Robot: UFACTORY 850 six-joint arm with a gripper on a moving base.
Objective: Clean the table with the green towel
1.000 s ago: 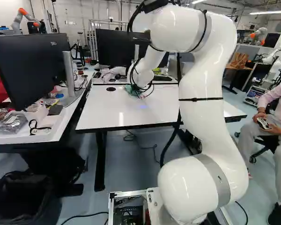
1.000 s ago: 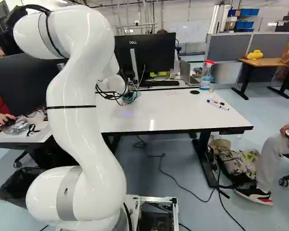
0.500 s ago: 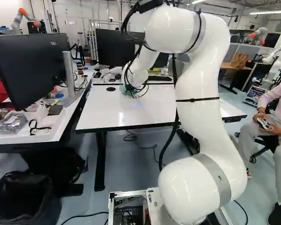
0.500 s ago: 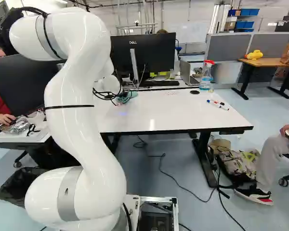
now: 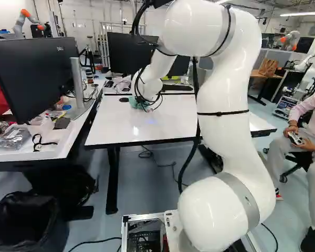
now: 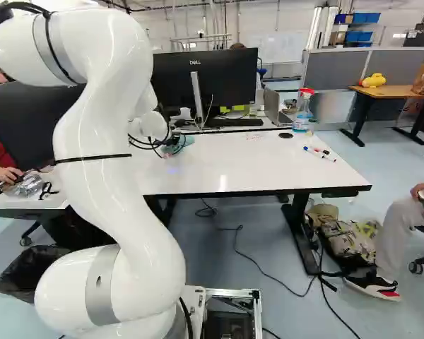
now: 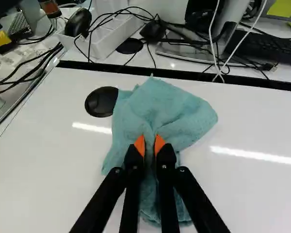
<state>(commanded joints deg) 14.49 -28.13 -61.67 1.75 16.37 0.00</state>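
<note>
At the far left part of the white table (image 5: 163,126), my gripper (image 5: 143,106) is mostly hidden behind cables and the wrist in the left base view. In the wrist view the gripper (image 7: 150,145) is shut on the green towel (image 7: 160,109), a fold of it pinched between the orange pads. The towel lies bunched on the tabletop, spreading ahead of the fingers and under them, and its edge touches a black round cap (image 7: 101,101). Red marks (image 6: 254,136) show near the table's far edge in the right base view.
Beyond the table's far edge are a keyboard (image 7: 266,46), a monitor (image 6: 226,78) and cables. Spray bottle (image 6: 303,111) and markers (image 6: 319,153) stand or lie at the table's right. A side desk with a monitor (image 5: 34,73) adjoins on the left. Another robot (image 5: 29,18) is far back.
The arm has swung left in both base views, carrying the gripped towel leftward across the far part of the table. The base has not moved.
</note>
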